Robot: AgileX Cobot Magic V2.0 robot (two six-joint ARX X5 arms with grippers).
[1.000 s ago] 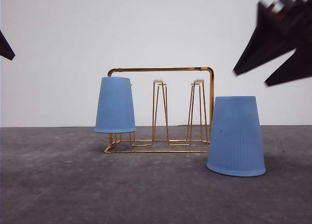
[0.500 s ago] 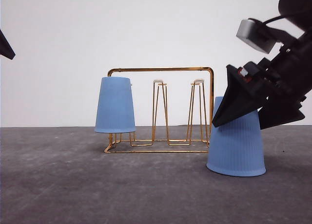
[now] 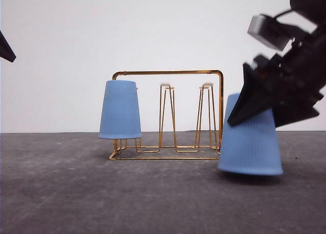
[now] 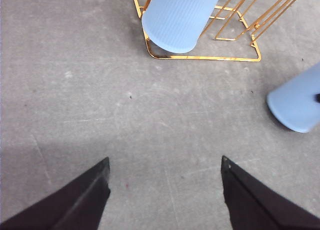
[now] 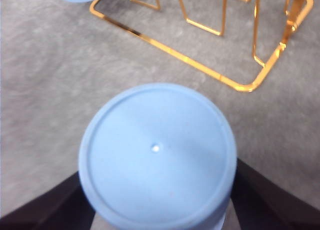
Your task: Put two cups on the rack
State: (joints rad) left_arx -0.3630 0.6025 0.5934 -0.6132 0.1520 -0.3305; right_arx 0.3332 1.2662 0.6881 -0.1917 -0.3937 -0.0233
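One light-blue cup (image 3: pixel 120 112) hangs upside down over the left prong of the gold wire rack (image 3: pixel 168 72); the left wrist view shows this cup (image 4: pixel 180 15) and the rack (image 4: pixel 205 57) too. The other cup (image 3: pixel 249 147) is upside down just right of the rack, slightly tilted and raised a little off the table. My right gripper (image 3: pixel 265 104) is shut on its upper part. In the right wrist view the cup's flat base (image 5: pixel 157 150) sits between the two fingers (image 5: pixel 45 207), near the rack's corner (image 5: pixel 245 86). My left gripper (image 4: pixel 165 190) is open above bare table.
The rack's middle prong (image 3: pixel 166 117) and right prong (image 3: pixel 206 117) are bare, with white tips. The grey table (image 3: pixel 76 193) stretches in front of the rack and to its left. A plain white wall stands behind.
My right gripper came down from the upper right onto the right cup and closed on it. The cup has risen slightly off the table and tilted. The left arm has not moved.
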